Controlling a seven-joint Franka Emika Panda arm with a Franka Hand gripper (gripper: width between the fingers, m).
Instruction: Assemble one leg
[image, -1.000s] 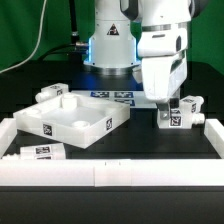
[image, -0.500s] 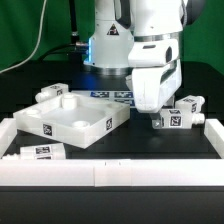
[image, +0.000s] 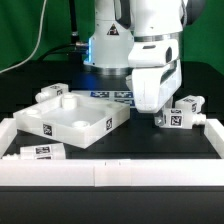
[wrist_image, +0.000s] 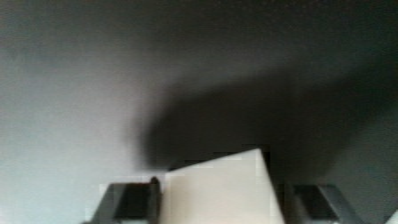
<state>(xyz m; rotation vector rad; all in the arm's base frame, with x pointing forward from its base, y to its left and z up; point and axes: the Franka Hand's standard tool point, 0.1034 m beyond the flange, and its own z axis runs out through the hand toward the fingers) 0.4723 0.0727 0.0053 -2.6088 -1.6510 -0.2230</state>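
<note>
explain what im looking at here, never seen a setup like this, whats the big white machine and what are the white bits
The big white machine is a robot arm. One picture comes from a camera off the arm, facing the whole table; the blurry one comes from a camera on the arm's wrist, looking down between its two fingers.

On the black table lies a large white square tray-like tabletop and several small white legs with black-and-white tag stickers: one at the front, one behind the tabletop, one at the exterior view's right.

The gripper is low over another leg. The wrist view shows a white piece between the fingers, but whether it is gripped is unclear.
</note>
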